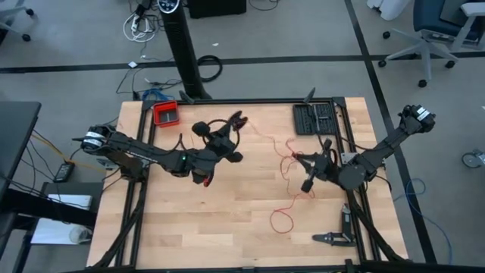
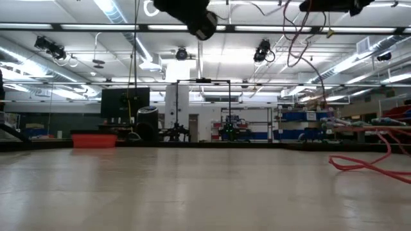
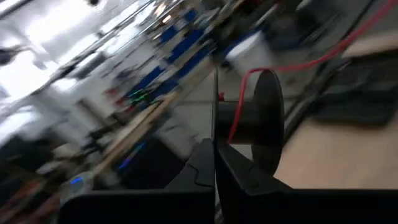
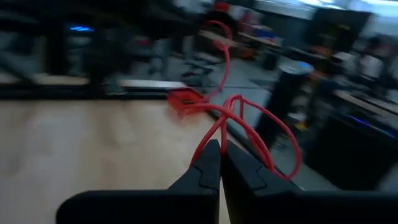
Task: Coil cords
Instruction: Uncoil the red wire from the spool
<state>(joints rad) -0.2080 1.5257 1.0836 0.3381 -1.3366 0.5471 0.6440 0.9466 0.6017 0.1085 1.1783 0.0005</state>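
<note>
The thin red wire cord trails from table centre toward 5 o'clock. The right gripper is pinched shut on it at 3 o'clock, with loops draped over it; the left gripper at centre-left is closed too, cord near a black spool. I'd keep tension even and wind slowly so loops don't tangle.

Thin red cord: loose loops trailing across table, partly lifted, uncoiled.

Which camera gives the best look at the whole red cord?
The high view: it shows the red cord strung from pincer to pincer across the table. The low view shows hanging strands and a loop, the wrist views only pinched sections.
</note>
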